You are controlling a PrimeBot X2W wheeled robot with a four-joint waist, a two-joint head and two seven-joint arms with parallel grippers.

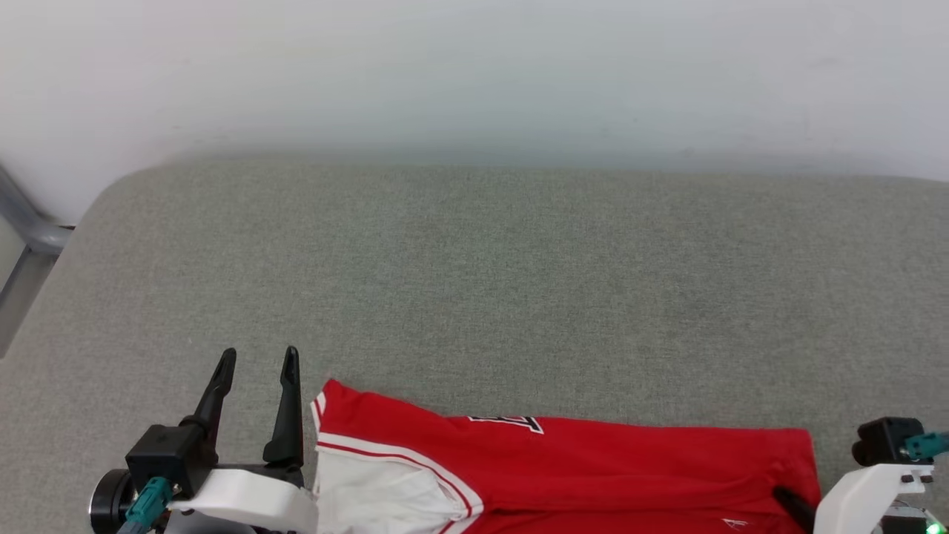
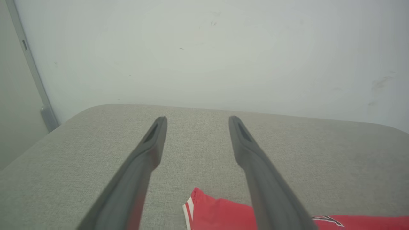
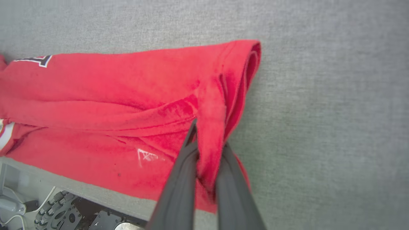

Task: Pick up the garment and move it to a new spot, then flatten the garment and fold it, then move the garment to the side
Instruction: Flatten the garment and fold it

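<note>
Garment (image 1: 593, 460) lies bunched along the surface's (image 1: 474, 282) near edge. Right jaws pinch a raised fold near its right end; left jaws stand spread, empty, just beside its sleeve end. Thin, limp cloth will likely sag, so hem corners should give the surer hold.

The left claw (image 1: 259, 353) stood at the lower left of the head view. Its two long dark fingers (image 2: 153, 140) pointed forward, spread wide apart, with nothing between them. The pale left wrist (image 1: 245, 500) sat directly behind them. The right claw (image 3: 208, 140) angled in from the lower right, fingers close together and pinching a raised fold of the garment (image 3: 111, 89).
</note>
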